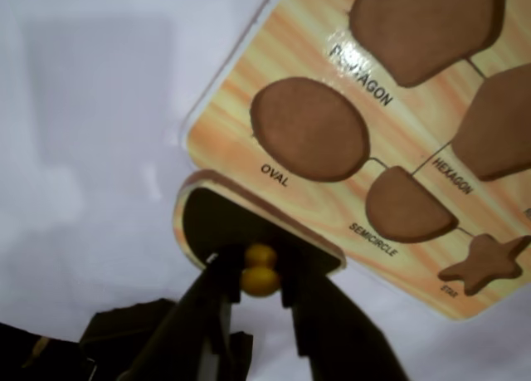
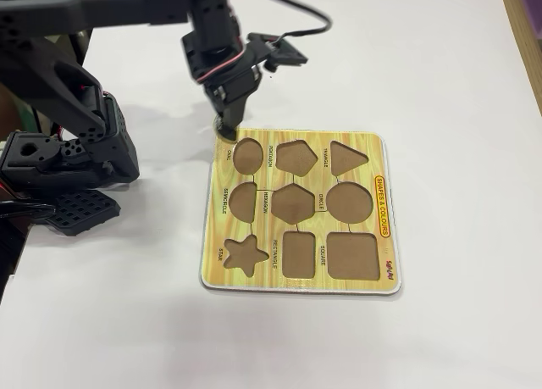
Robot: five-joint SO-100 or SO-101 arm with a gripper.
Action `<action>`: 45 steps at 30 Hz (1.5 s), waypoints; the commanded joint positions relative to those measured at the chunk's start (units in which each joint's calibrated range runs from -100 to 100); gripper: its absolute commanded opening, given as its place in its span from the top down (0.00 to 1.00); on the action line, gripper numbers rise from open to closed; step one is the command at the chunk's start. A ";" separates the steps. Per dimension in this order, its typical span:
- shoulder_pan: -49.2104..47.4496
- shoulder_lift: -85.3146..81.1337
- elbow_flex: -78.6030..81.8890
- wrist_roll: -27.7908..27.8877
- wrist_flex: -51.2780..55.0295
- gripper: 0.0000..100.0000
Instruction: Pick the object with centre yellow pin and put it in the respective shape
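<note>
My gripper point(image 1: 260, 273) is shut on the yellow pin point(image 1: 260, 281) of a flat puzzle piece point(image 1: 217, 219). The piece looks dark in shadow with a pale wood-coloured rim, and its shape is unclear. It hangs at the corner of the wooden shape board point(image 1: 415, 140), just beside the empty oval hole point(image 1: 309, 129). In the fixed view the gripper point(image 2: 227, 135) stands at the board's far left corner point(image 2: 222, 152), next to the oval hole point(image 2: 248, 153). The piece is mostly hidden there by the jaws.
The board point(image 2: 381, 204) has empty holes: pentagon point(image 2: 294, 157), triangle point(image 2: 345, 157), semicircle point(image 2: 242, 199), hexagon point(image 2: 293, 202), circle point(image 2: 347, 202), star point(image 2: 245, 255), rectangle, square. The arm's base point(image 2: 68, 164) fills the left side. White table lies all round.
</note>
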 commanded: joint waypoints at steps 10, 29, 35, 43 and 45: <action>9.08 -14.06 8.45 14.62 -0.61 0.98; 31.84 -15.82 8.99 26.50 -0.69 0.99; 34.86 -15.74 11.33 26.39 -6.31 0.99; 34.28 -15.99 18.35 19.91 -11.93 0.99; 32.52 -15.74 18.62 18.29 -11.76 0.99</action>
